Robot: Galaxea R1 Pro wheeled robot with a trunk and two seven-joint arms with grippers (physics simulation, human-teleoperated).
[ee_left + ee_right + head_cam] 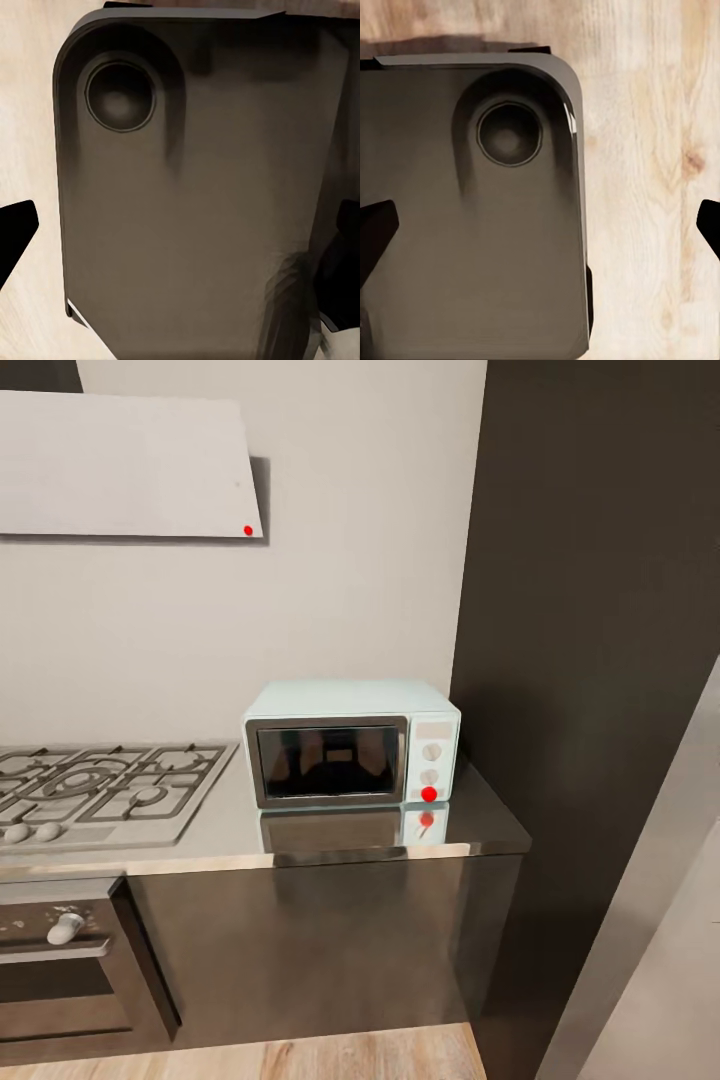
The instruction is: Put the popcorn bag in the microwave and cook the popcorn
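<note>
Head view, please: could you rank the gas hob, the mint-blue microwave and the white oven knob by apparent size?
1. Grey grated gas hob, cropped at the frame's edge.
2. Mint-blue boxy microwave, close to it.
3. White oven knob, clearly smallest.

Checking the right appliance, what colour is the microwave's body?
Pale mint-blue microwave, with a silver-framed dark glass door; clearest in the head view.

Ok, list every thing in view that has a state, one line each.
microwave: door shut, standing on the countertop against the wall.
oven: door shut.
hob: no flame or pot on it.
left gripper: open, empty, fingers spread over the robot's base.
right gripper: open, empty, over the base and wood floor.
</note>
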